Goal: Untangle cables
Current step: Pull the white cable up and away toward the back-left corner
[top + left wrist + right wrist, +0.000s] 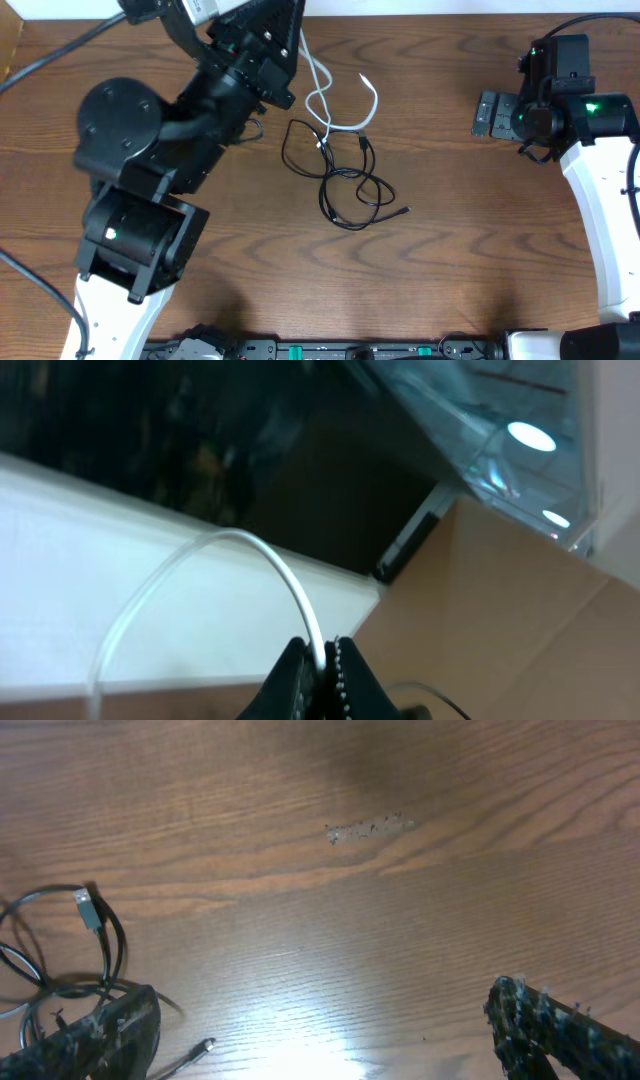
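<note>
Left pincer (322,660) is pinched tight on the white cable (290,580), holding it near the far edge of the table (470,260), probably to draw it clear of the black cables (345,185) knotted mid-table. Right pincer (325,1040) gapes wide, empty, off to their side.

Evenly bright overhead, sharp edge to edge, with soft shadows on the desk (450,250) at near left. At the left wrist: soft focus, glaring light spots (530,435) far right, washed-out white cable (290,575), blurred dark left tool (322,658). At the right wrist: white glare on the near desk, fuzzy-edged right tool (325,1025).
</note>
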`<state>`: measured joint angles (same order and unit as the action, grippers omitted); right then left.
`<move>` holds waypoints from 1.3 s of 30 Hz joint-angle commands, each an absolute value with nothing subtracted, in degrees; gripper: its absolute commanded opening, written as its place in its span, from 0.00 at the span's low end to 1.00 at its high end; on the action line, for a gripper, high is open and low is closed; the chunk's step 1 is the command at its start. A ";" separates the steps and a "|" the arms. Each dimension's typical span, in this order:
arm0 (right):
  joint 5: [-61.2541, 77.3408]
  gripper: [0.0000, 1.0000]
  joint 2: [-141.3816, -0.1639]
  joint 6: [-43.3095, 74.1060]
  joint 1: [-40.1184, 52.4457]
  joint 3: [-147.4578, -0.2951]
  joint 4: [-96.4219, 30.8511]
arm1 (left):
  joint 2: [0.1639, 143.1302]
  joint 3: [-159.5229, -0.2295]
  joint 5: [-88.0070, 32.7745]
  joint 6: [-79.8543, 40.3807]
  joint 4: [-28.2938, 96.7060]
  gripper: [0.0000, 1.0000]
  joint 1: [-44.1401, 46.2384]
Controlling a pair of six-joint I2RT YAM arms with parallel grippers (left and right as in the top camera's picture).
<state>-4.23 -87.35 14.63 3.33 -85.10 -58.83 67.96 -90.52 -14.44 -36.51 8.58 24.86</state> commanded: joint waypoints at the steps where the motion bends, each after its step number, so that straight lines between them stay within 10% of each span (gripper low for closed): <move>1: -3.88 0.99 -87.35 17.89 3.09 -85.06 -58.72 | 71.44 -91.20 -18.33 -43.79 12.82 0.08 26.63; 14: -3.90 0.99 -87.35 18.20 3.09 -85.01 -59.81 | 76.95 -91.20 -34.39 -40.42 -6.42 0.08 26.00; 23: -3.88 0.99 -87.35 18.24 3.09 -85.01 -59.77 | 80.90 -91.20 -34.35 -39.79 15.59 0.07 27.68; 32: -3.90 0.99 -87.35 18.20 3.09 -84.99 -61.10 | 81.12 -91.20 -41.63 -71.94 12.32 0.07 23.38; 39: -3.88 0.99 -87.35 18.22 3.09 -84.95 -61.08 | 80.95 -91.20 -35.90 -59.61 7.14 0.08 19.16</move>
<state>-4.01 -87.37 17.56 3.33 -85.10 -60.95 81.84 -90.65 -38.61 -63.48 7.57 21.47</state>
